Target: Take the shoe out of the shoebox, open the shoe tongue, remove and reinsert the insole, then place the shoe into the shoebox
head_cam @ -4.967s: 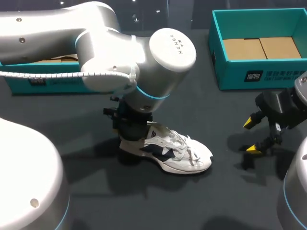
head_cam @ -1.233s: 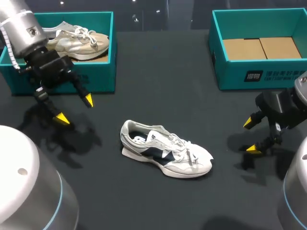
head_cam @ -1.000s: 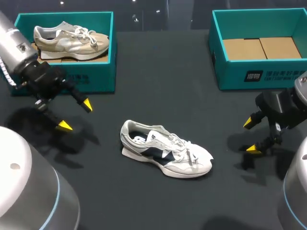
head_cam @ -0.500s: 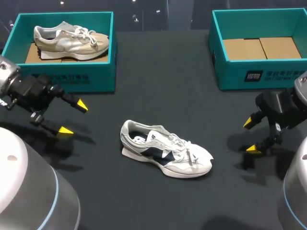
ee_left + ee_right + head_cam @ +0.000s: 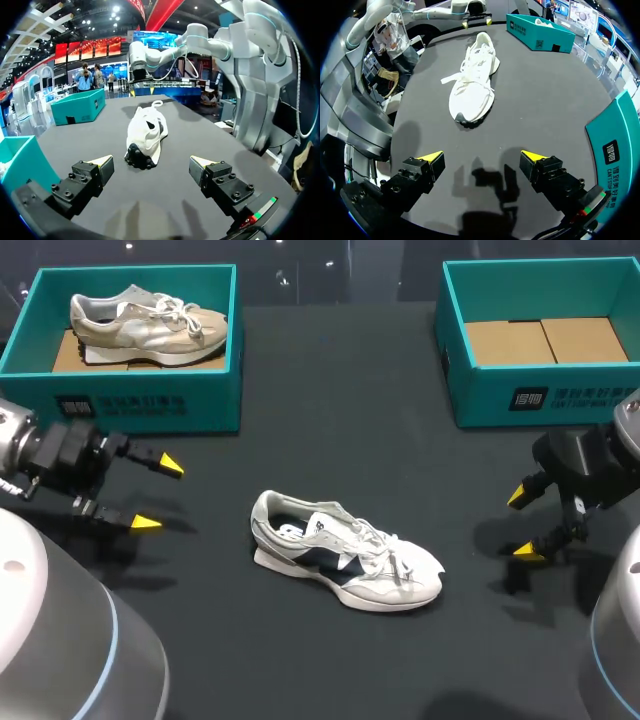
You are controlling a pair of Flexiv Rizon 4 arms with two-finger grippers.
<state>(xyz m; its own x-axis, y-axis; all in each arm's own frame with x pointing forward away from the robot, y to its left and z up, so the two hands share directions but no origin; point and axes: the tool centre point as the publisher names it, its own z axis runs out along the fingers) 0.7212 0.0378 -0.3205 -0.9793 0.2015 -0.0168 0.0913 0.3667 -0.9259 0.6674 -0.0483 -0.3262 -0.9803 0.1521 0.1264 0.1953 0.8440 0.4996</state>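
A white sneaker with navy side panels lies on the dark table near its middle, toe toward the right. The left wrist view shows the sneaker heel-first, well ahead of my left gripper. In the head view my left gripper hovers open at the table's left, empty. My right gripper hangs open at the right, empty, with the sneaker ahead of it toe-first. An empty teal shoebox with a cardboard floor stands at the back right.
A second teal shoebox at the back left holds a beige sneaker. In the left wrist view its corner is beside my left gripper and the far box stands ahead.
My left arm has drawn back from the white sneaker and swung to the table's left, fingers still open. The sneaker and my right arm have kept still.
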